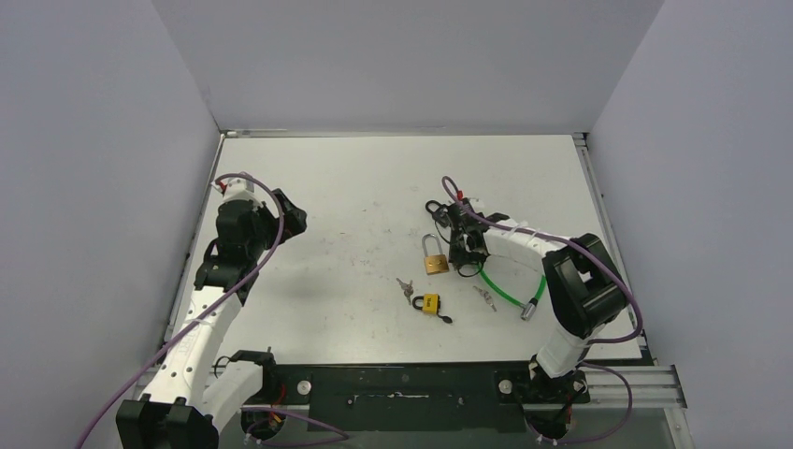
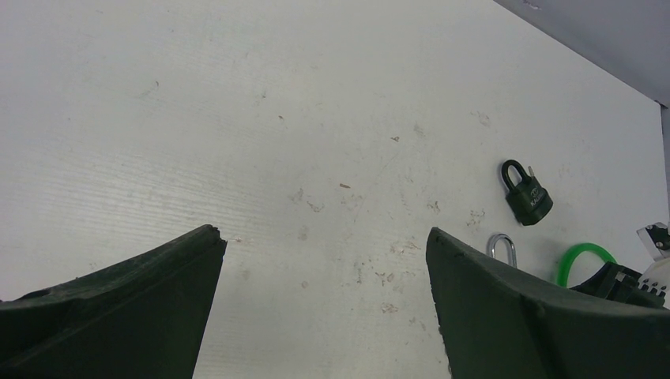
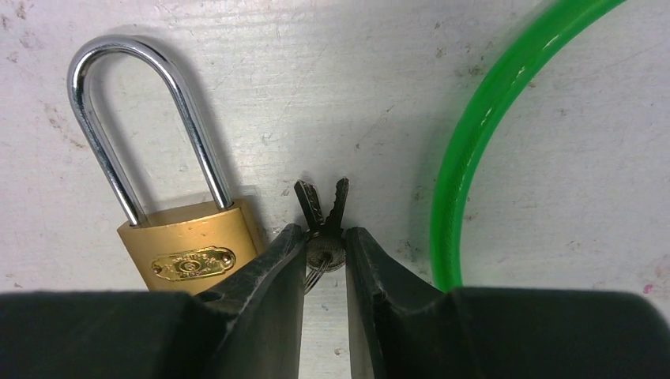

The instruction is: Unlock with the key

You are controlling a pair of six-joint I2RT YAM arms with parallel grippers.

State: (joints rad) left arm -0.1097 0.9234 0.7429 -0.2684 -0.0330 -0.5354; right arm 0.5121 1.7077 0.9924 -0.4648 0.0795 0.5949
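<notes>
In the right wrist view my right gripper [image 3: 324, 235] is shut on the round heads of a pair of small keys [image 3: 323, 207] on a ring. Their blades point away from me, low over the table. A brass padlock [image 3: 188, 251] with a closed steel shackle lies just left of the keys. In the top view the right gripper [image 1: 465, 251] sits right beside the brass padlock [image 1: 433, 258]. My left gripper [image 1: 292, 217] is open and empty at the table's left. Its wrist view [image 2: 325, 234] shows bare table between the fingers.
A green cable lock [image 1: 510, 290] lies right of my right gripper and shows in its wrist view [image 3: 474, 134]. A black padlock [image 2: 528, 196] lies further back. A small yellow padlock [image 1: 428, 302] and two other key sets [image 1: 405, 287], [image 1: 484, 296] lie nearer the front.
</notes>
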